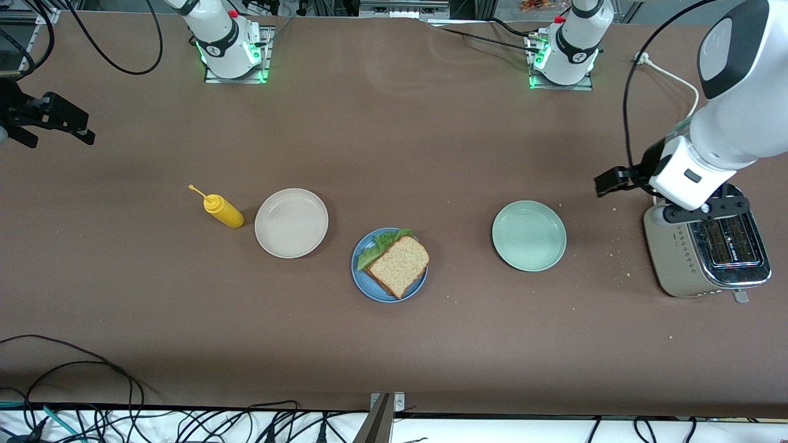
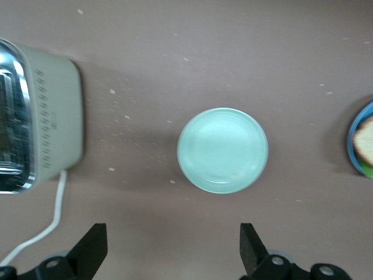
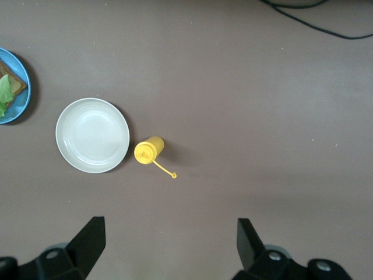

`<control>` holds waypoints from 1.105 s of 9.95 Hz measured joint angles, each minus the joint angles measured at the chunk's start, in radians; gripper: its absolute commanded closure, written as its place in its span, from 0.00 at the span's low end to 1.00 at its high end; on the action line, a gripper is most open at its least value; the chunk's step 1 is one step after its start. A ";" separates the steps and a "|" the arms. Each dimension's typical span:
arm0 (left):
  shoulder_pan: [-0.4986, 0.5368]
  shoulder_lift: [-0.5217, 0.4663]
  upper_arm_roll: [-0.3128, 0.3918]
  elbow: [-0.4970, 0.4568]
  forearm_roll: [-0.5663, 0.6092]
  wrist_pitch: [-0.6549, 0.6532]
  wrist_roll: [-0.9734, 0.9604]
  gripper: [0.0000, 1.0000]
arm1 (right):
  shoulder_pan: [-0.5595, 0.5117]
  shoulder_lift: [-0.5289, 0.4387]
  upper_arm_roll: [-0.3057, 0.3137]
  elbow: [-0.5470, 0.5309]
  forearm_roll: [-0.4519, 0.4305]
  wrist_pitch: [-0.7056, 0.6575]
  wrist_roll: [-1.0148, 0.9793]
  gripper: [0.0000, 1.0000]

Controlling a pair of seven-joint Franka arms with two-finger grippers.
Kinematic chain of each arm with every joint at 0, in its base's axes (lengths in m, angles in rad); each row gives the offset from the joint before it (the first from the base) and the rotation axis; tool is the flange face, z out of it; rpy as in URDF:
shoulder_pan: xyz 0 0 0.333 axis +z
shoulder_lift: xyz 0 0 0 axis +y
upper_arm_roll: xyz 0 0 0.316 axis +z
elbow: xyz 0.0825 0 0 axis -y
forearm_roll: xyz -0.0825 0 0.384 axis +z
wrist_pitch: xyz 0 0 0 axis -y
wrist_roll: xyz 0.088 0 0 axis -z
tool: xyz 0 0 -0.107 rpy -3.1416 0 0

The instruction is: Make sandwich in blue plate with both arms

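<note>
The sandwich (image 1: 400, 264) lies on the blue plate (image 1: 369, 280) near the table's middle: a tan bread slice on top, with green lettuce (image 1: 380, 244) sticking out from under it. The lower slice is hidden. The plate's edge also shows in the left wrist view (image 2: 353, 153) and in the right wrist view (image 3: 21, 104). My left gripper (image 1: 606, 183) is open and empty in the air beside the toaster; its own view shows it (image 2: 173, 248) over bare table. My right gripper (image 1: 58, 132) is open and empty over the right arm's end of the table, as its own view also shows (image 3: 170, 242).
An empty beige plate (image 1: 291, 223) and a yellow mustard bottle (image 1: 223, 210) lie toward the right arm's end. An empty pale green plate (image 1: 529, 235) and a toaster (image 1: 708, 249) stand toward the left arm's end. Crumbs lie near the toaster.
</note>
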State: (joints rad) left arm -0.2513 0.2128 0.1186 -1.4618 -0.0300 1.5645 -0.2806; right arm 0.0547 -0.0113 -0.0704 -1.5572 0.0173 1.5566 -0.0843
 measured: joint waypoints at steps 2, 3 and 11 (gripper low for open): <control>0.005 -0.001 -0.001 0.000 0.044 0.002 0.049 0.04 | 0.000 0.004 0.000 0.000 0.000 -0.013 0.000 0.00; 0.022 -0.001 -0.002 0.000 0.045 0.014 0.085 0.03 | 0.000 0.010 0.000 0.000 0.000 -0.013 0.000 0.00; 0.144 -0.029 -0.006 -0.020 -0.007 0.084 0.186 0.00 | 0.000 0.016 0.000 0.000 0.000 -0.055 0.000 0.00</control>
State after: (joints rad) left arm -0.1069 0.1834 0.1123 -1.4814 -0.0367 1.6486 -0.0943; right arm 0.0550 0.0050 -0.0703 -1.5571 0.0173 1.5018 -0.0843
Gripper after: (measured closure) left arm 0.000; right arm 0.000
